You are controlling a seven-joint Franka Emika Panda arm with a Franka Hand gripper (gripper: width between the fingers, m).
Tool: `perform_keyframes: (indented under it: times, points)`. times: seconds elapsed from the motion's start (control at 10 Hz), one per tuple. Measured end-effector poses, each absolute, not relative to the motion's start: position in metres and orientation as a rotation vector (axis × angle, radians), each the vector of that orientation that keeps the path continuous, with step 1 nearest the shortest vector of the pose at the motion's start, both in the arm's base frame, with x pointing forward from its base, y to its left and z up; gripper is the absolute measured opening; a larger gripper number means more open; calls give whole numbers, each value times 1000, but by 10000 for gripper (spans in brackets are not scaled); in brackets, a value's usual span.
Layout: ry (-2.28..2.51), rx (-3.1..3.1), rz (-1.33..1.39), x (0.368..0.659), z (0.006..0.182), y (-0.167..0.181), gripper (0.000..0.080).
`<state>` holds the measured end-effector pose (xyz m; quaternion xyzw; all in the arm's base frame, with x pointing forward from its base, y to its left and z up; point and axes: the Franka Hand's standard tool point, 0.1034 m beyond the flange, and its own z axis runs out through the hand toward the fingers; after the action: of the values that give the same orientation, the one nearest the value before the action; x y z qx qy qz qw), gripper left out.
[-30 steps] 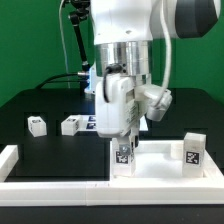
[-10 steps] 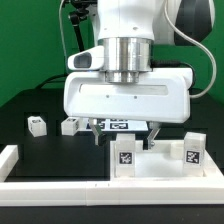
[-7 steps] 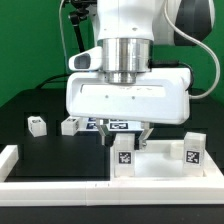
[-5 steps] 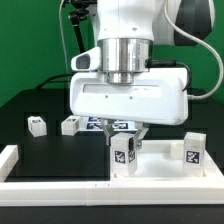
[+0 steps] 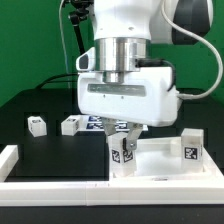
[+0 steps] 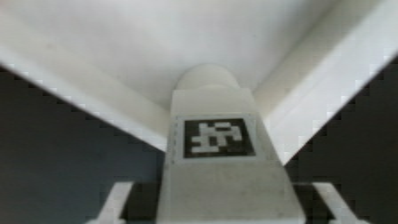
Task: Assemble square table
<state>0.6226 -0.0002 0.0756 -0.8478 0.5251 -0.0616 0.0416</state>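
The white square panel (image 5: 160, 166) lies at the exterior view's right. A white tagged leg (image 5: 122, 155) stands upright in its near left corner socket. My gripper (image 5: 123, 142) comes straight down over it, one finger on each side of its top, shut on it. In the wrist view the leg (image 6: 222, 130) fills the middle between the fingers (image 6: 125, 200), and the panel (image 6: 160, 50) lies below. A second leg (image 5: 191, 150) stands on the panel's right corner. Two loose legs (image 5: 37, 125) (image 5: 71, 125) lie on the black table at the left.
A white border rail (image 5: 60, 186) runs along the front and turns up at the left (image 5: 9, 158). The marker board (image 5: 98, 123) lies behind my gripper, mostly hidden by it. A green wall and cables stand at the back.
My open fingers closed in on the standing leg, and the hand has since turned about its vertical axis. The leg's tag now sits turned.
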Motion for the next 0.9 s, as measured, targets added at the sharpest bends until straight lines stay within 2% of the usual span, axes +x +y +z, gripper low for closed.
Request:
perform_keyframes:
  times: [0.3, 0.6, 0.9]
  points:
    - [2184, -1957, 1, 623, 72, 4, 295]
    - [2463, -1642, 93, 628, 70, 9, 298]
    - [2538, -1546, 106, 625, 70, 6, 304]
